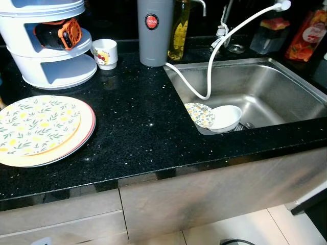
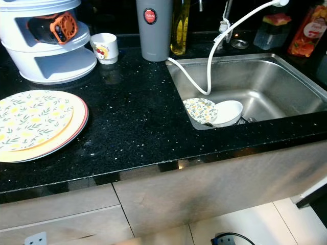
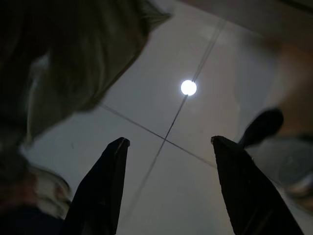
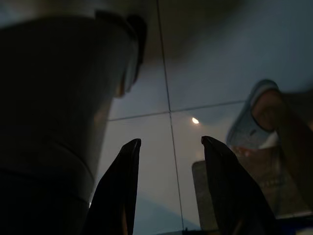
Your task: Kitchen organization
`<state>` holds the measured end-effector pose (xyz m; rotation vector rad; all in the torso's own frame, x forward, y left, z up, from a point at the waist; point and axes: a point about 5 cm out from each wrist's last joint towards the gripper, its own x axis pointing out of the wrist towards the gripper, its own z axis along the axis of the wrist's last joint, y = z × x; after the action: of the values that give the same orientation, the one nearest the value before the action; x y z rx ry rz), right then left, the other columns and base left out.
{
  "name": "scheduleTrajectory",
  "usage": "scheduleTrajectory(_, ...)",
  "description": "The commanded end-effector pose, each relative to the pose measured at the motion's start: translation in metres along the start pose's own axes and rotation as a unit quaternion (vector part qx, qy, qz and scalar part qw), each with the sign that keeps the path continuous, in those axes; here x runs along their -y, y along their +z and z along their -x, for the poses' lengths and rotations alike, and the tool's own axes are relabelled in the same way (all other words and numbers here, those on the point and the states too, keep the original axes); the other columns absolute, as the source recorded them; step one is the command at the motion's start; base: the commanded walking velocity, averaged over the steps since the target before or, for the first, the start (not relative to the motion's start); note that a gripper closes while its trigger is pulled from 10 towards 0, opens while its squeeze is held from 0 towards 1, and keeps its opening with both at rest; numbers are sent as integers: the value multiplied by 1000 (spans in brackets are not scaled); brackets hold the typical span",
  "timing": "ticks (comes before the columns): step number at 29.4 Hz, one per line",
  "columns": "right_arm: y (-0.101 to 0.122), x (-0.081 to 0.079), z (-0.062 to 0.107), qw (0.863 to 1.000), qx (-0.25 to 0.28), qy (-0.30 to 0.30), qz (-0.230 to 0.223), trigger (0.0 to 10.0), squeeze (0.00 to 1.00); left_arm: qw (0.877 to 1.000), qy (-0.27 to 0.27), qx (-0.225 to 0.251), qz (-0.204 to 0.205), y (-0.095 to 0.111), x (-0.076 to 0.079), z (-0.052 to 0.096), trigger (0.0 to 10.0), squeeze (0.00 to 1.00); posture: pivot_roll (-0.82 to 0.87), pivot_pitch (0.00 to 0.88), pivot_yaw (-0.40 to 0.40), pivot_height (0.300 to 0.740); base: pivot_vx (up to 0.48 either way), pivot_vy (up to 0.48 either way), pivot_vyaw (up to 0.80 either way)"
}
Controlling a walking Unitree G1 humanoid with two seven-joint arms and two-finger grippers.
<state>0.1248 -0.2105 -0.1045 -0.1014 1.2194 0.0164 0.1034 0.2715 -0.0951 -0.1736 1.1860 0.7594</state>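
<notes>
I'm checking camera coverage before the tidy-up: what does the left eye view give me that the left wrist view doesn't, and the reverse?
Left eye view's own: the black countertop, stacked floral plates on its left, and the steel sink holding a white bowl and a small floral plate. Left wrist view's own: the left end effector, fingers spread apart, hanging above the floor near a bright light reflection. Shared: pale floor tiles.

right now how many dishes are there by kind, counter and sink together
plates on the counter: 2, stacked
patterned plate in the sink: 1
white bowl in the sink: 1
small cup on the counter: 1
total: 5
</notes>
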Motion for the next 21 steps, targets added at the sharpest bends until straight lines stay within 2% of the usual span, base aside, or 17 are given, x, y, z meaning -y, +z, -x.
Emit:
scheduleTrajectory(1, -1, 2, 0, 1000, -2, 4, 0, 10000, 0, 999, 24, 0, 34, 0, -10, -1, 10000, 0, 71, 59, -34, 740, 0, 0, 0)
scheduleTrajectory(4, 3, 2, 0, 1000, 2, 12, 5, 10000, 0, 988, 76, 14, 130, 5, -23, -2, 10000, 0, 105, 63, -51, 740, 0, 0, 0)
scheduleTrajectory(5, 4, 2, 0, 1000, 1, 14, 8, 10000, 0, 985, 87, 17, 150, 6, -26, -2, 10000, 0, 105, 63, -51, 740, 0, 0, 0)
scheduleTrajectory(9, 11, 2, 0, 999, 5, 24, 26, 10000, 0, 957, 144, 43, 249, 17, -41, -1, 10000, 0, 140, 69, -70, 740, 0, 0, 0)
scheduleTrajectory(11, 15, 2, 0, 999, 9, 27, 27, 10000, 0, 959, 139, 45, 244, 20, -40, -1, 10000, 0, 144, 71, -72, 740, 0, 0, 0)
scheduleTrajectory(14, 24, 2, 0, 999, 17, 31, 36, 10000, 0, 981, 90, 74, 155, 33, -31, -1, 10000, 0, 145, 71, -68, 740, 0, 0, 0)
scheduleTrajectory(15, 26, 2, 0, 999, 19, 31, 38, 10000, 0, 984, 80, 79, 135, 35, -29, 0, 10000, 0, 144, 70, -67, 740, 0, 0, 0)
scheduleTrajectory(19, 29, 2, 0, 998, 23, 32, 39, 10000, 0, 989, 47, 103, 95, 38, -20, 1, 10000, 0, 135, 69, -55, 740, 0, 0, 0)
scheduleTrajectory(20, 28, 3, 0, 998, 24, 34, 53, 10000, 0, 991, 42, 112, 67, 39, -15, 1, 10000, 0, 133, 70, -52, 740, 0, 0, 0)
scheduleTrajectory(21, 28, 3, 0, 998, 24, 34, 53, 10000, 0, 991, 42, 112, 67, 39, -15, 1, 10000, 0, 133, 70, -52, 740, 0, 0, 0)
